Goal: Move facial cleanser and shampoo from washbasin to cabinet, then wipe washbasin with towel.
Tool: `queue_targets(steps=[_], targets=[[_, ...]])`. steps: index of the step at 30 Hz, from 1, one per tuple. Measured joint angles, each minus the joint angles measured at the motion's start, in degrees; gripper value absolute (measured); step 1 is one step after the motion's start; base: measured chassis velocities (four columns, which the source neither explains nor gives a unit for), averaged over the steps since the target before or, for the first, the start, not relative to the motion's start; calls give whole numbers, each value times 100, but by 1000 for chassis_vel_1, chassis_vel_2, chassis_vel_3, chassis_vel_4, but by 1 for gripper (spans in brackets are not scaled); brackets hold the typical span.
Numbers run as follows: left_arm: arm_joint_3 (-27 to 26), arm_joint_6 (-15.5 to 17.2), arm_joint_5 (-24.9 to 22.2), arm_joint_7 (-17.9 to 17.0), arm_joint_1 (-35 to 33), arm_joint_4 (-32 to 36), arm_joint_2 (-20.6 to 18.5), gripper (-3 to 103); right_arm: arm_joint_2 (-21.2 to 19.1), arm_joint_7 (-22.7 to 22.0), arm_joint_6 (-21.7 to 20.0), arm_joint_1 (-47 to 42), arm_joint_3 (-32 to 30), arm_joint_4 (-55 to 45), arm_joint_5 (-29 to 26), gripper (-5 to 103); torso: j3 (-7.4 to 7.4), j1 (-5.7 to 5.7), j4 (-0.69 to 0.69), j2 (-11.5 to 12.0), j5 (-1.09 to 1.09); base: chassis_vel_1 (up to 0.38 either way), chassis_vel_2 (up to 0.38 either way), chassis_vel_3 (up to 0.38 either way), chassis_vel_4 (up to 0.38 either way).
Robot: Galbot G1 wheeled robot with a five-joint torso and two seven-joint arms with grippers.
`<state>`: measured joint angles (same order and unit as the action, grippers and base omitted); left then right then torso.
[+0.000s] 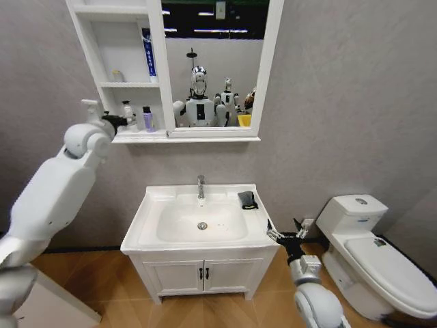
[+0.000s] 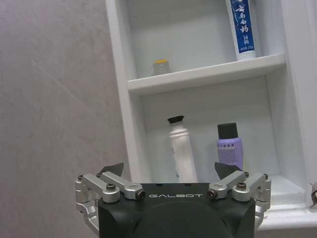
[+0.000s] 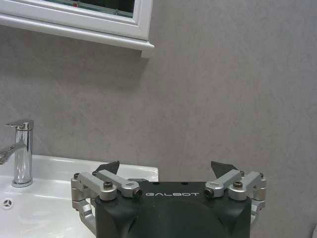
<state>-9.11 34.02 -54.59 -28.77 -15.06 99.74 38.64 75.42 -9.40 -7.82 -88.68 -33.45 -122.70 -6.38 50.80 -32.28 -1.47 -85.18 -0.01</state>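
A: What is nearest the camera?

B: The right tool [image 1: 278, 234] sits low, just beside the front right corner of the washbasin [image 1: 147, 217]. Its fingers are spread wide and hold nothing. In its wrist view the right tool [image 3: 168, 171] faces the grey wall, with the chrome tap [image 3: 19, 151] off to one side.

A: And on the basin itself?

B: The basin is white and rectangular, its long axis running left to right, and it tops a two-door vanity [image 1: 203, 275]. The tap [image 1: 201, 186] stands upright at the back centre. The towel [image 1: 248, 199], a small dark cloth with a yellow-green mark, lies flat on the back right corner of the rim, its longer side running front to back.

A: Where is the left arm?

B: Raised high on the left. The left tool [image 1: 123, 121] is level with the lowest shelf of the cabinet [image 1: 156, 75], pointing at it, close but not touching. Its fingers are also wide apart and empty.

A: What is on the shelves?

B: In the left wrist view, beyond the left tool [image 2: 171, 173], a white tube with a black cap [image 2: 180, 148] and a purple bottle with a black cap [image 2: 230, 146] stand upright side by side on the lowest shelf, apart from each other. One shelf higher, a blue and white tube [image 2: 241, 28] stands upright and a small yellow-topped thing [image 2: 160, 67] sits towards the other side.
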Motion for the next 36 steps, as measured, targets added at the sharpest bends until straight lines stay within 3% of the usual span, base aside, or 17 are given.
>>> queue_targets(steps=[2, 4, 5, 6, 8, 10, 12, 16, 19, 22, 26, 29, 30, 33, 36], targets=[[-131, -71, -7, -34, -239, 141, -24, 100, 2, -5, -19, -5, 0, -7, -1, 100, 0, 0, -1, 0, 0, 0, 0, 0, 0], [-516, -421, 80, -34, -930, 462, -16, 100, 4, -26, -81, 27, 17, -19, -2, 100, 0, 0, -9, 0, 2, 0, 0, 0, 0], [-743, -632, 139, -25, -1353, 616, 23, 100, -2, -33, -122, 87, 40, -13, 3, 100, 0, 0, -7, 0, 1, 0, 0, 0, 0], [-743, -632, 139, -25, -1353, 616, 23, 100, -2, -33, -122, 87, 40, -13, 3, 100, 0, 0, -7, 0, 1, 0, 0, 0, 0], [-1171, -1052, 292, 56, -2114, 884, 119, 100, -27, -48, -207, 205, 83, 18, 3, 100, 1, 0, -4, 0, 0, 0, 0, 0, 0], [-1368, -1202, 386, 116, -2458, 990, 182, 100, -47, -62, -252, 261, 94, 21, -6, 100, 0, 0, -4, 0, 3, 0, 0, 0, 0], [-1789, -1444, 595, 252, -3304, 1231, 399, 100, -107, -80, -346, 335, 109, 3, -69, 100, 1, 0, -3, 0, 0, 0, 0, 0, 0], [-2157, -1598, 902, 420, -4075, 1435, 681, 100, -167, -88, -394, 360, 105, -41, -109, 100, 0, 0, -3, 0, 1, 0, 0, 0, 0], [-2634, -1826, 1394, 685, -5146, 1758, 1357, 100, -215, -127, -433, 318, 71, -135, -189, 100, 0, 0, -5, 0, 1, 0, 0, 0, 0], [-2725, -1875, 1511, 758, -5400, 1843, 1532, 100, -222, -131, -438, 304, 58, -144, -210, 100, 0, 0, -5, 0, 0, 0, 0, 0, 0], [-3310, -1946, 2170, 1176, -6812, 2487, 2318, 100, -280, -135, -435, 295, -10, -132, -277, 100, 0, 0, -3, 0, 1, 0, 0, 0, 0], [-3655, -1951, 2401, 1439, -7412, 2892, 2621, 100, -306, -135, -432, 298, -18, -127, -299, 100, 0, 0, -4, 0, 1, 0, 0, 0, 0], [-3655, -1951, 2401, 1439, -7412, 2892, 2621, 100, -306, -135, -432, 298, -18, -127, -299, 100, 0, 0, -4, 0, 1, 0, 0, 0, 0], [-4130, -1939, 2493, 1795, -8398, 3615, 3088, 100, -350, -133, -428, 326, -26, -79, -329, 100, 0, 1, -4, 0, 2, 0, 0, 0, 0], [-4275, -1908, 2437, 1870, -8833, 3953, 3295, 100, -357, -127, -432, 354, -14, -37, -338, 100, 0, 1, -3, 0, 2, 0, 0, 0, 0]])
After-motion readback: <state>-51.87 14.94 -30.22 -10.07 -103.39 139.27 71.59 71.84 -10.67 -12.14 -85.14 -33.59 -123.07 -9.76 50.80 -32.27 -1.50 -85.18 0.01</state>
